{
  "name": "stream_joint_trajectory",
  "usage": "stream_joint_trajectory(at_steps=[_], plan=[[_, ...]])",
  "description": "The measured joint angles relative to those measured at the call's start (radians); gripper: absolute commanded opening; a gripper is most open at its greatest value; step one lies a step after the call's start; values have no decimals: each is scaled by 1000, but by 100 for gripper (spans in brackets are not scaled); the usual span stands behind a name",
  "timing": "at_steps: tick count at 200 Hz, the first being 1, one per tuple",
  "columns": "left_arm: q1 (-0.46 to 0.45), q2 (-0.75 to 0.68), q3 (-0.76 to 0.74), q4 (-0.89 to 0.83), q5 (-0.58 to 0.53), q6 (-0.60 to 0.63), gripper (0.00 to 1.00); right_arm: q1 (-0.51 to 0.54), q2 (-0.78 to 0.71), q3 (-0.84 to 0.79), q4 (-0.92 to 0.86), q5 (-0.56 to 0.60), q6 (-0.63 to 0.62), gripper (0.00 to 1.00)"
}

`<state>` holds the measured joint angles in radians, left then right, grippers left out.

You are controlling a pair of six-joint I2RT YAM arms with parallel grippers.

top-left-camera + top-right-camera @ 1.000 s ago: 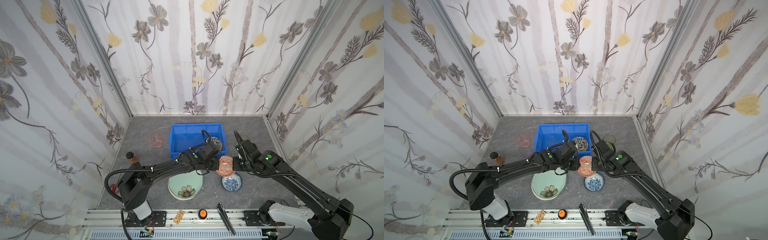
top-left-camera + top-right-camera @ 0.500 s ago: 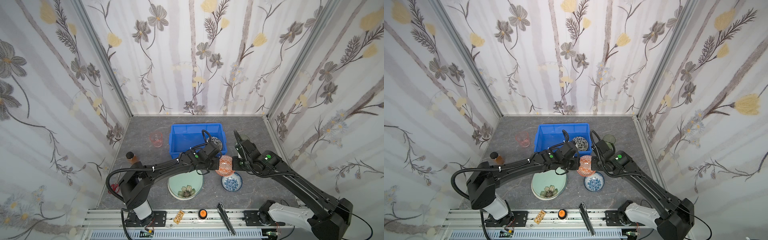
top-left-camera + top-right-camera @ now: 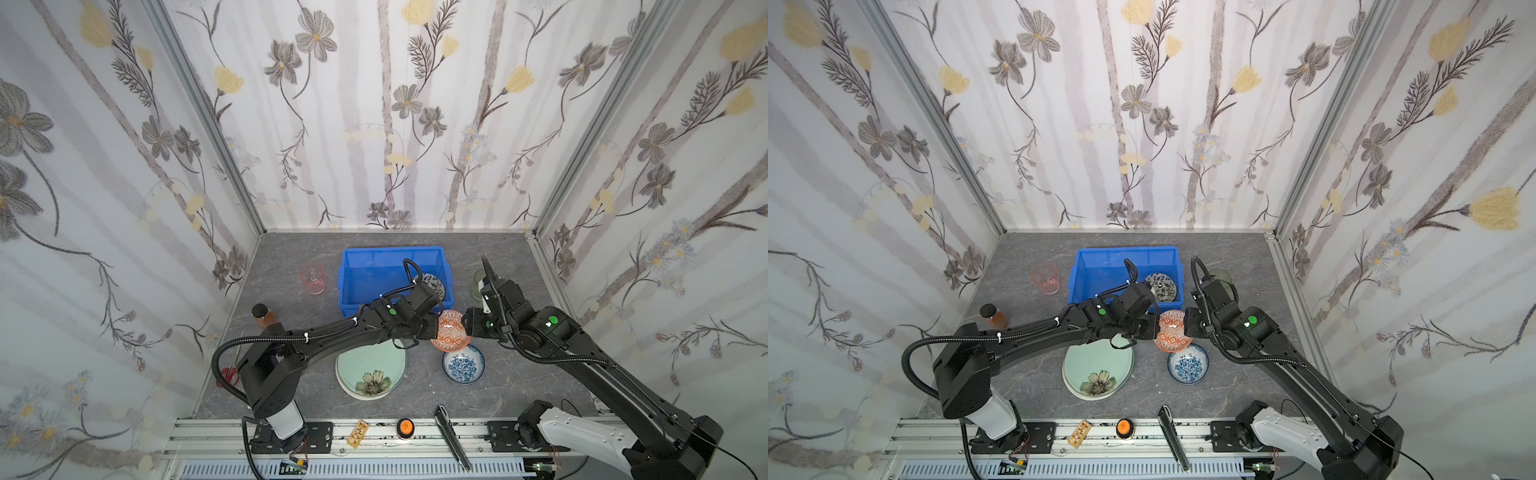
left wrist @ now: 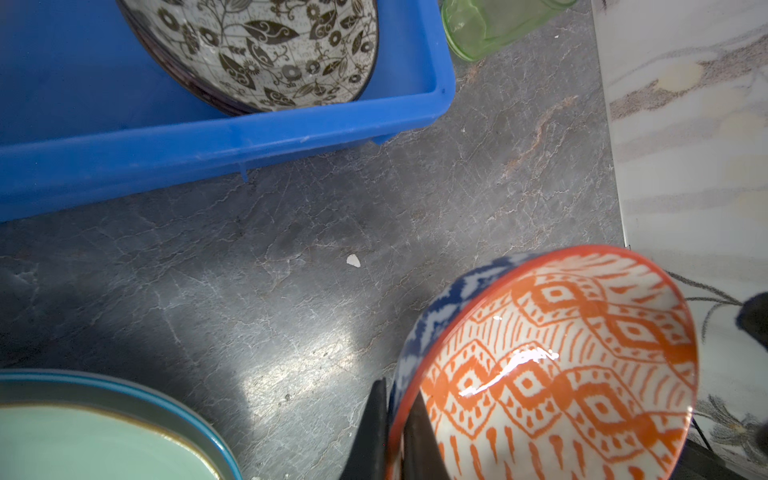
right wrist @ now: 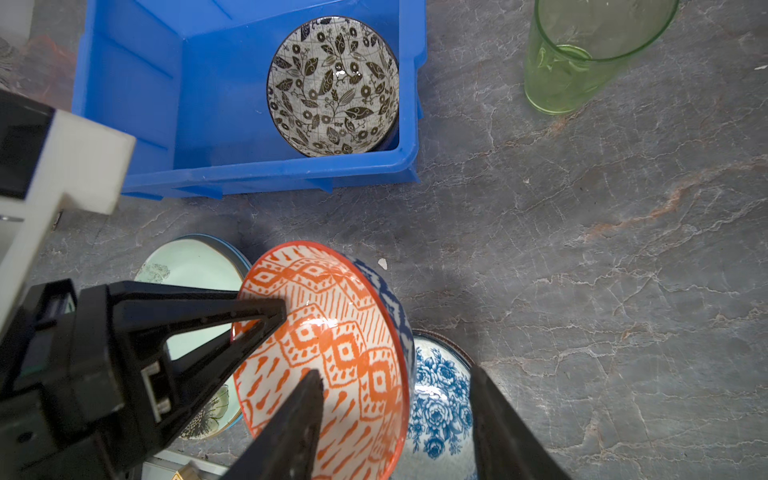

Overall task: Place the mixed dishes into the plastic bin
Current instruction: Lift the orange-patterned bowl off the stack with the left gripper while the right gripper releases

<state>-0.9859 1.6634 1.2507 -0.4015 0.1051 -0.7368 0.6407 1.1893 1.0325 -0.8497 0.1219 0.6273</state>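
Found the orange patterned bowl (image 3: pixel 451 330) tilted on edge, off the bench (image 3: pixel 291 266), outside the blue plastic bin (image 3: pixel 390 251) at its 5 o'clock. Saw the left claw (image 5: pixel 276 318) clenched on the bowl's rim, a thin one-sided pinch. Saw the right claw (image 5: pixel 395 374) released, fingers (image 5: pixel 299 407) wide apart astride the opposite rim, gripping nothing. Noted a black-white bowl (image 5: pixel 332 87) already in the bin's 4 o'clock corner. Noted, around the orange bowl, a blue floral bowl (image 3: pixel 463 364) at 6 o'clock, a pale green flower plate (image 3: pixel 370 365) at 8 o'clock, a green tumbler (image 3: pixel 478 284) at 1 o'clock. Judged the risks: a slip of the glazed rim out of that single pinch, with a drop onto the floral bowl; a knock against the bin's near wall; a snag on the spread right fingers. Could not make out the left pinch in either top view, hidden behind wrist and bowl. Could not tell one plate from a stack under the left arm.
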Motion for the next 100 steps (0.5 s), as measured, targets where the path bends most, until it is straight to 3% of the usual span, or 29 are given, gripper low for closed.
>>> stream_joint_trajectory(at_steps=[7,27,100], plan=[[3,0,0,0,0,0,0,-1,-8,0,0,6,0,70],[14,-2,0,-2,0,0,0,-4,-32,-2,1,21,1,99],[101,-19,61,-38,0,30,0,-36,-112,-6,-1,60,0,100]])
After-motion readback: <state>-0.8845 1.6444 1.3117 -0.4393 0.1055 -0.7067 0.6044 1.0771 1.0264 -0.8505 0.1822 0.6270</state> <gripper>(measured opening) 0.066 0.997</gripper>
